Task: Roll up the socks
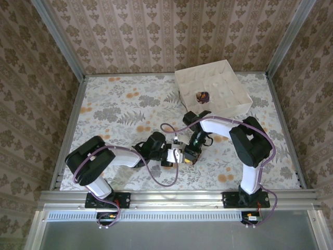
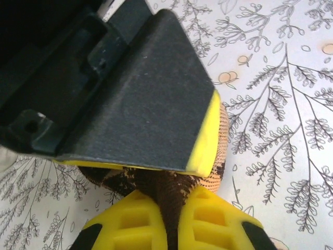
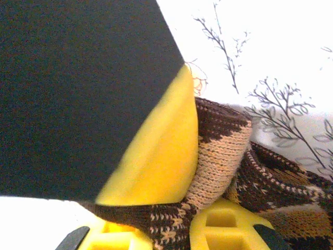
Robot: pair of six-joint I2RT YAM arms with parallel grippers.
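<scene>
brown sock [image 2: 156, 190] in left end effector [image 2: 179, 179]

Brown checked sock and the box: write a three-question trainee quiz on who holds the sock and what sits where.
1. Short answer: which pinches the brown checked sock: the left gripper, the right gripper, or both?
2. True or false: the purple sock ball lies outside the white box.
3. Multiple choice: the white box stands A) on the far side of the right arm, B) beside the left arm's base, C) on the near metal rail.
Key: 1 both; 2 false; 3 A.
</scene>
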